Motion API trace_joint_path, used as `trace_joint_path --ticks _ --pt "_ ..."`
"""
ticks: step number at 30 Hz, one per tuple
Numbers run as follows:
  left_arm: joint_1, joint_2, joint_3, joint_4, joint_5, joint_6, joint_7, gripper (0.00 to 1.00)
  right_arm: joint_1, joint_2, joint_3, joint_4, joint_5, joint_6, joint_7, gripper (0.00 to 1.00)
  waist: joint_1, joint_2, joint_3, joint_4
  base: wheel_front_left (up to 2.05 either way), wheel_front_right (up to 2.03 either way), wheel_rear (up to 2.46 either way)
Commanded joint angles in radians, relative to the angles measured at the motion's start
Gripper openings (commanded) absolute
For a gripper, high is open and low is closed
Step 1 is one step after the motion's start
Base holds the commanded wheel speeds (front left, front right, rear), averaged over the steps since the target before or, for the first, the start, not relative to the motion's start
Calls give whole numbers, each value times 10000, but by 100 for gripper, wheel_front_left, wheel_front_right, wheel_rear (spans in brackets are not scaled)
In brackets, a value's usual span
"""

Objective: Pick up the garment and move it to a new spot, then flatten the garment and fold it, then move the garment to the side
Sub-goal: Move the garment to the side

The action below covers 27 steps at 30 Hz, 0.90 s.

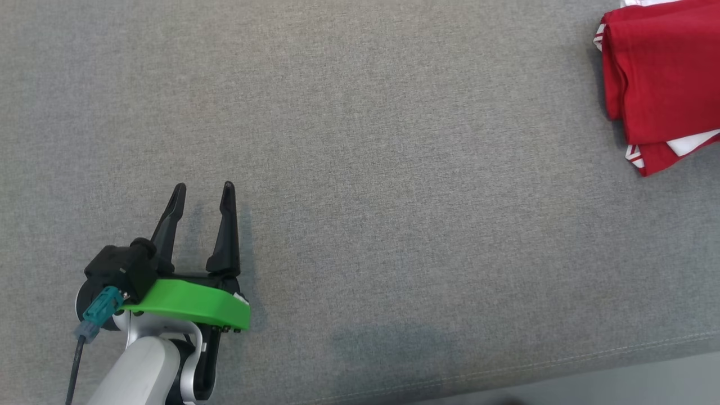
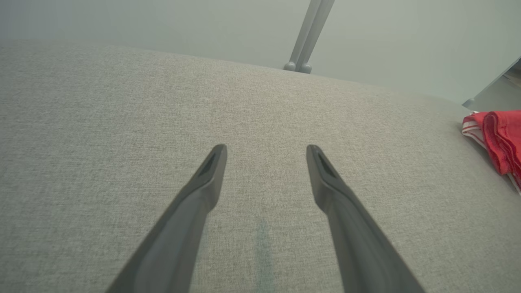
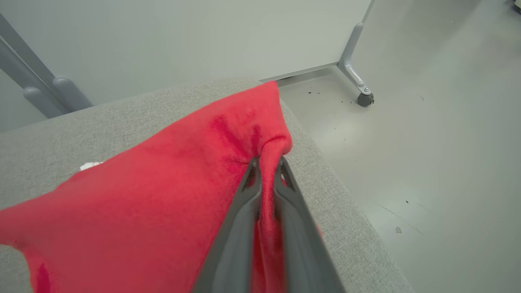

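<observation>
A grey fabric surface (image 1: 394, 197) lies ahead. Nearest, at lower left, the left gripper (image 1: 203, 185) points forward, its two fingers spread and empty. At the far right sits one folded red garment (image 1: 664, 73), a fold pinched tight by the right gripper (image 3: 267, 160).

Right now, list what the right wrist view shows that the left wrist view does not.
Right wrist view: the right gripper shut on a fold of the red garment, plus bare floor and a castor foot. Left wrist view: the left gripper, open over the grey cushion, holding nothing. Shared: the red garment, the grey cushion and a pale wall behind.
</observation>
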Motion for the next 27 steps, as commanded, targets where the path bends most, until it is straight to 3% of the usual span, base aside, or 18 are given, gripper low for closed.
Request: trace_joint_path --ticks 1,5,6,7,8,19,27 --pt "-228 112 -20 -67 95 13 38 100 -262 -77 -255 390 -332 0 -289 0 -1 -1 270 219 0 0 0" --pt "-288 165 -68 -118 139 33 108 100 -539 -158 -728 1110 -936 0 -838 0 -1 -1 410 304 0 0 0" --pt "-314 180 -82 -136 158 40 139 100 -623 -236 -835 1268 -1139 -2 -997 24 -1 -1 439 318 0 0 0" --pt "-334 199 -91 -159 166 40 150 100 -706 -269 -915 1417 -1370 -2 -1137 76 -1 -1 472 326 0 0 0" --pt "-350 221 -96 -181 168 53 176 100 -777 -285 -1000 1559 -1565 -2 -1275 100 -1 -1 502 334 0 0 0" --pt "-373 363 -59 -272 182 178 239 100 -1106 -3 -1943 2216 -2959 -2 -2084 100 -1 -1 501 199 0 0 0" --pt "-370 353 -68 -165 104 123 146 100 -1268 684 -1545 2182 -3340 -2 -2451 100 -1 -1 -163 -109 0 0 0"
